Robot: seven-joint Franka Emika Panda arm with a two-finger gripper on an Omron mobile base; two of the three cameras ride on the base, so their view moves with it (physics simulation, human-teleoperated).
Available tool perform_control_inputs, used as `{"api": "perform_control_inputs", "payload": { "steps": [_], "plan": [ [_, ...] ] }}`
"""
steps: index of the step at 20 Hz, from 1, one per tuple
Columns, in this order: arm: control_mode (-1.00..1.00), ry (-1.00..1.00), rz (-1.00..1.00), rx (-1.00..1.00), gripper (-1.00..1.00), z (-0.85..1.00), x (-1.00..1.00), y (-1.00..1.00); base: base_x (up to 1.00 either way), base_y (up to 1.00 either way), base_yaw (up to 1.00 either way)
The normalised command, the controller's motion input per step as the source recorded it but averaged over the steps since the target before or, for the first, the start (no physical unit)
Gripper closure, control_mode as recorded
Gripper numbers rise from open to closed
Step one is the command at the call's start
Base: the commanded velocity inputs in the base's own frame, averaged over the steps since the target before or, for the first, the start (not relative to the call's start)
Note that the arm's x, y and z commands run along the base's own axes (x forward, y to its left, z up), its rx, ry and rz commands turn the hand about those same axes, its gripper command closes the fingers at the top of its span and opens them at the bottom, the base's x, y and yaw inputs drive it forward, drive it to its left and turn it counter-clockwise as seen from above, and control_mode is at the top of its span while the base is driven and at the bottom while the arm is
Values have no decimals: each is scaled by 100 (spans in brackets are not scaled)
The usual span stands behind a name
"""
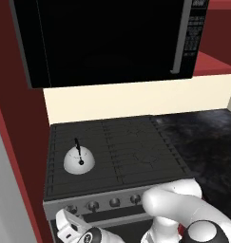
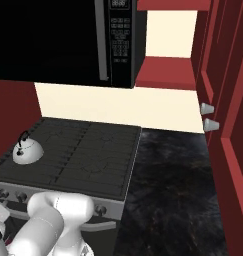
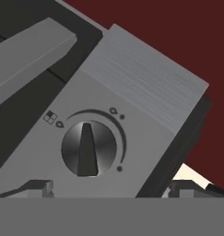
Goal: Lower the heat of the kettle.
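Black stove knob [image 3: 89,148] sits centred between the gripper's [image 3: 118,188] spread fingertips; close squarely on its ridge before turning for the kettle [image 1: 79,160].

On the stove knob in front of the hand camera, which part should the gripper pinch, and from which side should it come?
Pinch the raised tapered ridge across the stove knob, one fingertip on each flat flank. Come straight on at the front panel, along the knob's axis. The round face offers little purchase for turning; the ridge's flanks do. The gripper is already spread wide about it.
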Motion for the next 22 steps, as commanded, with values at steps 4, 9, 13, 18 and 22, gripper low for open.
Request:
{"api": "perform_control_inputs", "payload": {
  "steps": [4, 9, 13, 18, 22],
  "plan": [
    [-100, 0, 0, 0, -100, -5, 11, 0, 0, 0, 0],
    [-100, 0, 0, 0, -100, -10, 12, 1, 0, 0, 0],
    [-100, 0, 0, 0, -100, -12, 9, 5, 0, 0, 0],
    [-100, 0, 0, 0, -100, -9, 4, 7, 0, 0, 0],
    [-100, 0, 0, 0, -100, -7, 0, 8, 0, 0, 0]
  ]
}}
